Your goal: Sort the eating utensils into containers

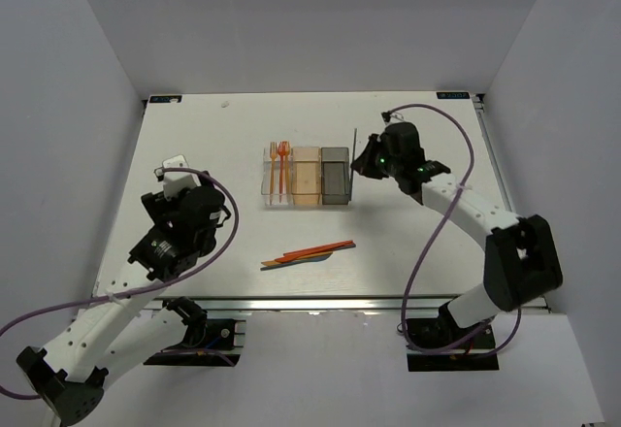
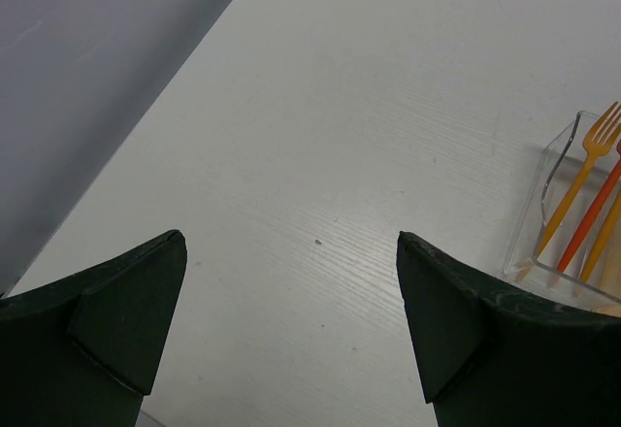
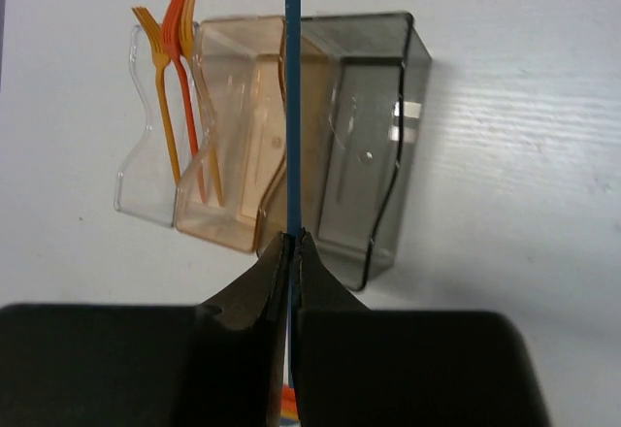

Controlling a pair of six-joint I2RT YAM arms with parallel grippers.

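Three containers stand in a row mid-table: a clear bin (image 1: 273,177), a tan bin (image 1: 306,177) and a dark grey bin (image 1: 335,177). Orange forks (image 1: 281,158) lie in the clear bin (image 3: 136,180). My right gripper (image 3: 293,239) is shut on a thin blue utensil (image 3: 292,97), held edge-on by the right side of the dark grey bin (image 3: 378,136). A small pile of mostly orange utensils (image 1: 309,251) lies on the table nearer the arms. My left gripper (image 2: 291,240) hangs open over bare table to the left of the bins, holding nothing.
White walls close in the table on the left, back and right. The clear bin (image 2: 568,209) with its forks (image 2: 587,170) shows at the right edge of the left wrist view. A purple cable loops from each arm.
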